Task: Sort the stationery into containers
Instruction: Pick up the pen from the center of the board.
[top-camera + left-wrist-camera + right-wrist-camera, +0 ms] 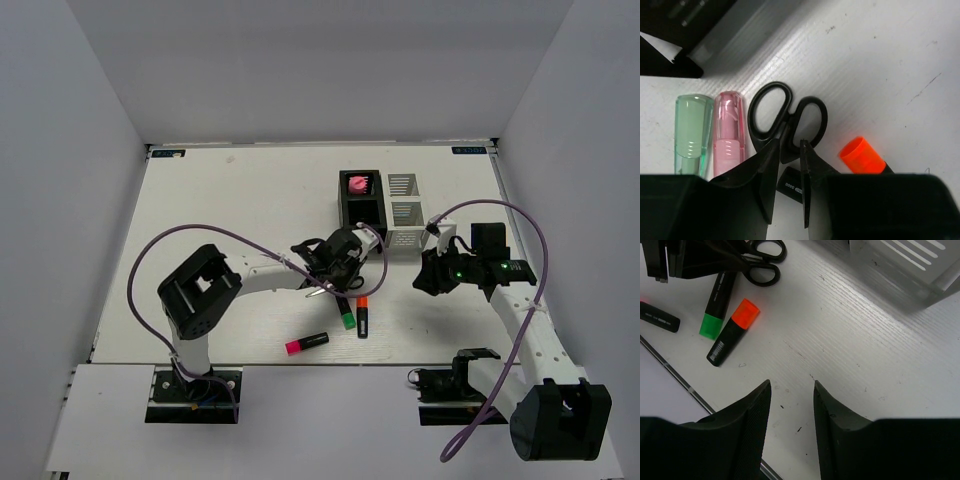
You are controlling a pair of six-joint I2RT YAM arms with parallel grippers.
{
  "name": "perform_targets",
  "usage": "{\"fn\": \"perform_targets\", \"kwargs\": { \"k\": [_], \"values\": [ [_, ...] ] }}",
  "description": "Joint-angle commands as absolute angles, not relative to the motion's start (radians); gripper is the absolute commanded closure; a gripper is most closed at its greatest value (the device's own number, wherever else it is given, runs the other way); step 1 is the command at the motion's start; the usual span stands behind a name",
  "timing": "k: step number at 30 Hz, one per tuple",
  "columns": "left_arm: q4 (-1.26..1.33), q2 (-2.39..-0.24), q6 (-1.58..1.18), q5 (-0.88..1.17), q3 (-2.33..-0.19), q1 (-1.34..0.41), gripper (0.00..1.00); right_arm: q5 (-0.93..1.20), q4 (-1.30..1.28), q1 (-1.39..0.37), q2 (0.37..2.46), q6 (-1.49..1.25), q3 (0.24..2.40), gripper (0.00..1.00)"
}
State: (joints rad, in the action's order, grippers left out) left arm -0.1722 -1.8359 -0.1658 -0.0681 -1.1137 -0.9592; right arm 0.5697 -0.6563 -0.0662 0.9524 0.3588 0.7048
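Black-handled scissors (785, 117) lie flat on the table, and my left gripper (789, 150) stands open with its tips on either side of the scissors' neck. Beside the handles lie a pastel green piece (692, 132) and a pink piece (730, 130). An orange-capped highlighter (862, 156) lies to the right, and a black marker body shows under the jaws. From above, the left gripper (333, 275) is in front of the black container (345, 205); the white mesh container (405, 215) stands next to it. My right gripper (791, 385) is open over bare table.
Green-capped (717, 305) and orange-capped (732, 335) highlighters lie side by side near the front edge; a pink-capped one (307, 343) lies further left. A pink thing (358, 184) sits in the black container's back compartment. The table's metal front edge (670, 372) runs close by.
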Motion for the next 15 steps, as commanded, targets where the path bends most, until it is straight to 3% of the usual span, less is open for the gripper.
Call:
{"fn": "perform_targets", "kwargs": {
  "k": [1, 9, 15],
  "values": [
    [-0.149, -1.819, -0.179, -0.074, -1.15, -0.948, 0.65, 0.587, -0.661, -0.072, 0.939, 0.374, 0.721, 0.57],
    [-0.143, -1.813, -0.189, -0.066, -1.138, -0.913, 0.63, 0.581, -0.664, -0.075, 0.94, 0.38, 0.719, 0.55],
    [-0.1, -1.659, -0.215, -0.077, -1.008, -0.838, 0.63, 0.581, -0.666, -0.074, 0.94, 0.382, 0.719, 0.54]
  ]
}}
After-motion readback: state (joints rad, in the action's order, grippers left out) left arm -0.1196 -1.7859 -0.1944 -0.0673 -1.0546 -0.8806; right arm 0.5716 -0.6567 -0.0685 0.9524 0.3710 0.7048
